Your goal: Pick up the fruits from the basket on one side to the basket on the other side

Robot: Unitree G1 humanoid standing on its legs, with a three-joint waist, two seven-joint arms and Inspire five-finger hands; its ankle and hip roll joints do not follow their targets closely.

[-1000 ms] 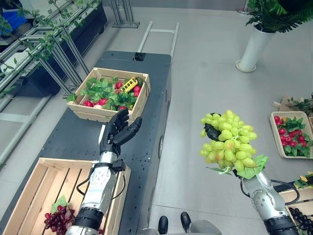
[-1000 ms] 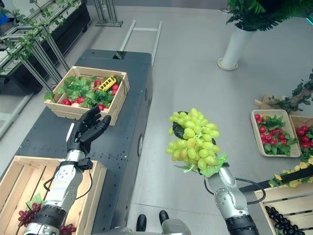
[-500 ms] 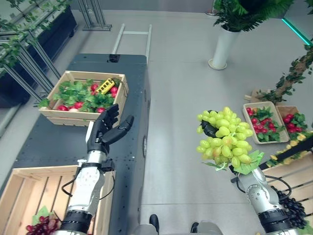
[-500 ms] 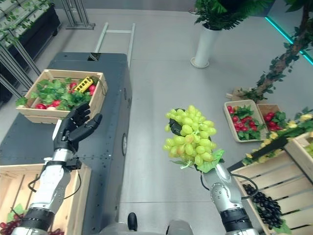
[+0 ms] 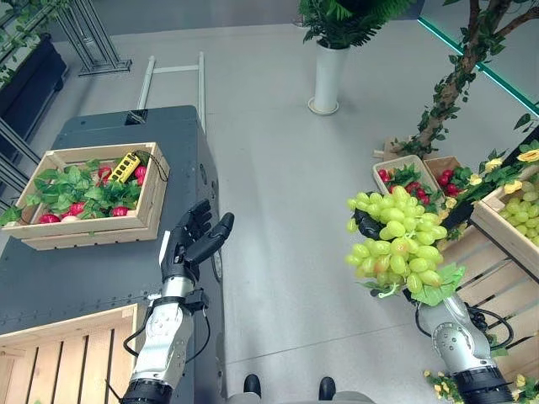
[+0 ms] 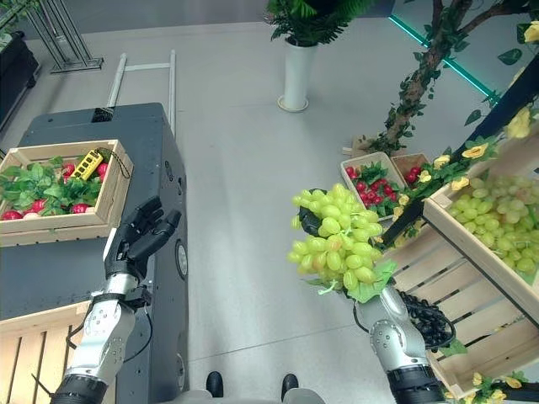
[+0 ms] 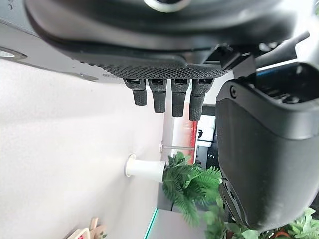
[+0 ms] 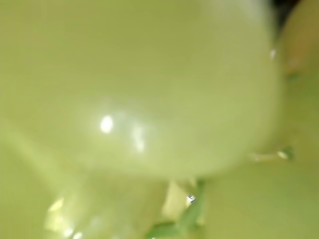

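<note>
A big bunch of green grapes [image 5: 396, 248] with a leaf at its base is held up in the air over the floor by my right hand [image 5: 365, 225], whose dark fingers curl round the bunch from behind. Those grapes press right against the right wrist camera [image 8: 149, 99]. My left hand [image 5: 192, 244] hovers open over the right edge of the dark table [image 5: 101, 278], its fingers [image 7: 164, 97] straight and holding nothing. A slatted wooden crate [image 5: 76, 353] lies at the lower left. To the right stands a tilted crate of green grapes [image 6: 488, 215].
A crate of leafy red radishes with a yellow toy [image 5: 84, 189] stands on the table's far part. A lower crate with dark grapes [image 6: 421, 316], a small basket of red fruit [image 5: 404, 175] and a white potted plant [image 5: 330, 80] stand on the floor.
The camera has turned to the right, bringing the right-side crates into view. Both hands keep their poses; the grapes stay in the right hand.
</note>
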